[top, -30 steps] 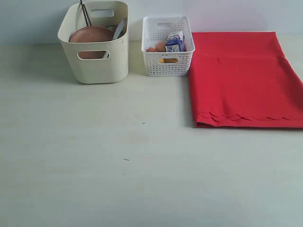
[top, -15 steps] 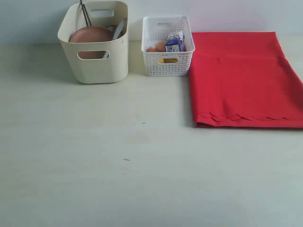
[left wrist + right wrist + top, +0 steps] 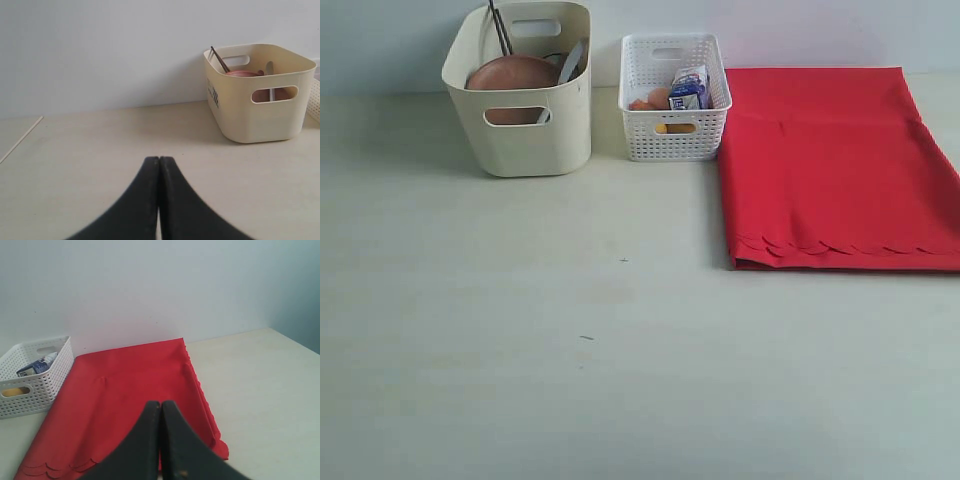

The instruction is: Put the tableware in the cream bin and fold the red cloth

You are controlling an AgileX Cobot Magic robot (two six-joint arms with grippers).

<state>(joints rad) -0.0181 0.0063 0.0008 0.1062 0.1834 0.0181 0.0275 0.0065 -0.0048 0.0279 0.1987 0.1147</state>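
Observation:
The cream bin (image 3: 525, 130) (image 3: 257, 107) stands at the back left of the exterior view. Inside it lie the round brown plate (image 3: 512, 73) (image 3: 244, 74), the dark chopsticks (image 3: 500, 28) (image 3: 219, 59) and a silver knife (image 3: 571, 60) (image 3: 270, 68); other tableware is hidden. The red cloth (image 3: 830, 165) (image 3: 125, 400) lies folded flat at the right, its scalloped edge towards the front. Neither arm shows in the exterior view. My left gripper (image 3: 159, 159) is shut and empty, some way from the bin. My right gripper (image 3: 160, 403) is shut and empty in front of the cloth.
A white lattice basket (image 3: 675, 130) (image 3: 35, 390) stands between the bin and the cloth, holding a blue-and-white milk carton (image 3: 689, 88) (image 3: 36, 366) and food items. A pale wall runs behind the table (image 3: 570, 350).

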